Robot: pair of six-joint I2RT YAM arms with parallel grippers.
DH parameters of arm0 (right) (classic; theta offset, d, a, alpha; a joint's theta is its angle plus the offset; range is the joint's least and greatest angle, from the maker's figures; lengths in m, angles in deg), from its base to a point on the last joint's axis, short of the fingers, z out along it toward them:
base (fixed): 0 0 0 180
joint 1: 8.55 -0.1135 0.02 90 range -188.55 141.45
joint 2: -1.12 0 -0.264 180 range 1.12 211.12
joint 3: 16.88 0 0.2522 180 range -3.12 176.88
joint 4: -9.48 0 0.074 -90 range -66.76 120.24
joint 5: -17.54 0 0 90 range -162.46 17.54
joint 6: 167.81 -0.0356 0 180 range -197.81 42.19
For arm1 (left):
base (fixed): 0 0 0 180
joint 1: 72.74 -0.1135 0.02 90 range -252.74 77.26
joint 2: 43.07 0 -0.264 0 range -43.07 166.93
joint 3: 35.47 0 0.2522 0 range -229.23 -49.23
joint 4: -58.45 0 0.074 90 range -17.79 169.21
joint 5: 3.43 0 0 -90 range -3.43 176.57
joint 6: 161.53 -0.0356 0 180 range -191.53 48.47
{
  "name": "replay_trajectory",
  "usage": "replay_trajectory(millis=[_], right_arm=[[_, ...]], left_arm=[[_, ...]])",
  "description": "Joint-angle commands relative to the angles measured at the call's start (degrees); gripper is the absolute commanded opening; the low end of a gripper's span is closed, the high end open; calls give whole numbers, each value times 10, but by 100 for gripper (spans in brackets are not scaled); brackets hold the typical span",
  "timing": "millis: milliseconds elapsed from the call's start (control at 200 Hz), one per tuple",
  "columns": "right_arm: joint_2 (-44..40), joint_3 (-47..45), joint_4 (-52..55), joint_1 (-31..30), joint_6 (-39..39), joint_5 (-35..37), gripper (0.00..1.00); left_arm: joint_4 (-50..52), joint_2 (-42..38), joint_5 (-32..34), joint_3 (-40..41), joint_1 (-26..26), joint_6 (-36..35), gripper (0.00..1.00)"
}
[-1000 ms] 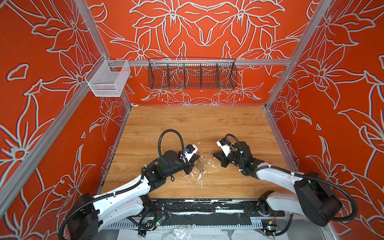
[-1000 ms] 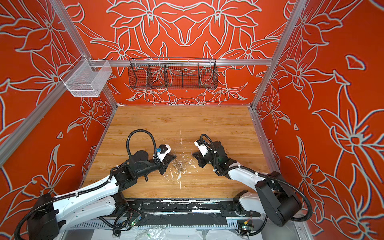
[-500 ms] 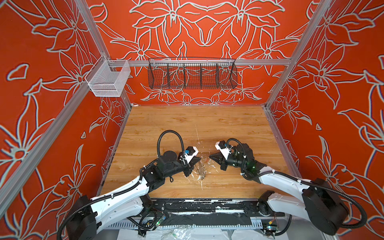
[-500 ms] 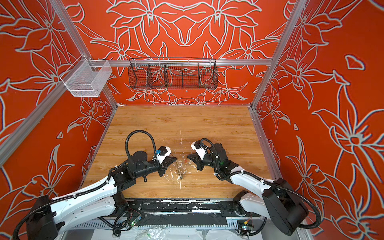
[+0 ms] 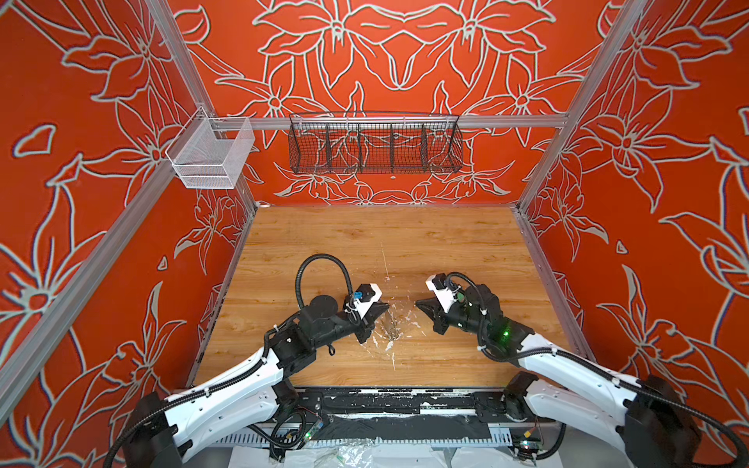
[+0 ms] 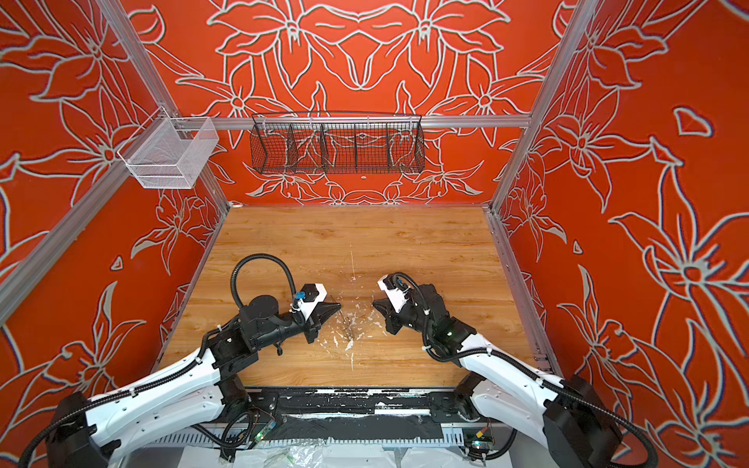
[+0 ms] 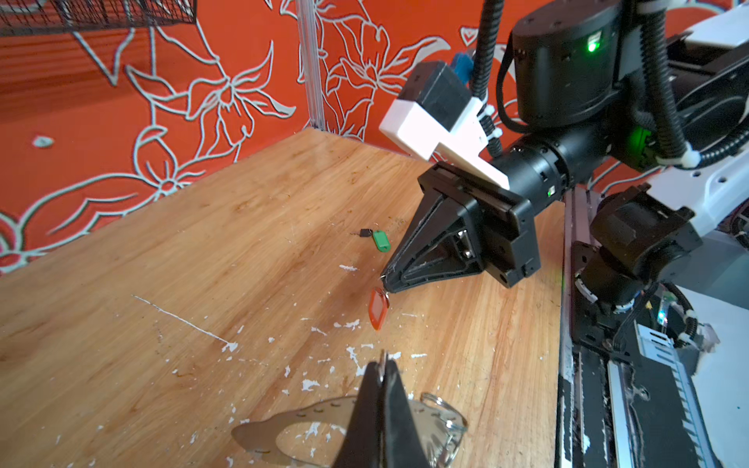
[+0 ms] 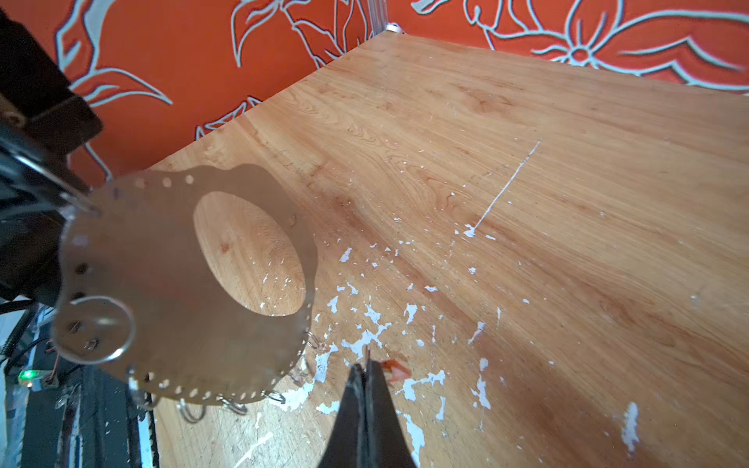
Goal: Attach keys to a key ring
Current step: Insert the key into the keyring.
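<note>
In the left wrist view my left gripper is shut on a thin metal edge of the key ring, a flat grey oval hoop hanging just above the table, with wire split rings on its rim. My right gripper faces it a short way off, shut, with the orange-red key's tag dangling from its tips. The green-tagged key lies on the wood behind it. In the right wrist view the key ring hangs close beside my right gripper. In both top views the grippers point at each other.
White paint flecks dot the wooden table under the grippers. A black wire basket hangs on the back wall and a white mesh basket on the left rail. A black rail runs along the front edge.
My right gripper still faces the left gripper from much the same place. The left gripper has barely moved.
</note>
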Motion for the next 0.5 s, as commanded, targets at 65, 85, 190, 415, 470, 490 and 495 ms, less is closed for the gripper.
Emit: replay_trajectory(millis=[65,85,190,415,470,490,495], right_arm=[[-59,-2,61,-5,-31,57,0],[-69,-5,63,-5,-34,63,0],[-111,-19,80,-5,-52,90,0],[-179,-70,84,-5,-75,122,0],[-189,-78,79,-5,-72,121,0],[-190,-80,77,-5,-71,121,0],[-191,-81,77,-5,-71,121,0]], left_arm=[[-25,-10,7,5,-2,-12,0],[-25,-8,1,4,-2,-13,0],[-21,12,-21,-5,-2,-19,0],[-3,51,-53,-34,-1,-19,0],[3,59,-64,-42,-2,-21,0],[7,62,-68,-46,-1,-22,0],[8,63,-69,-47,-2,-22,0]])
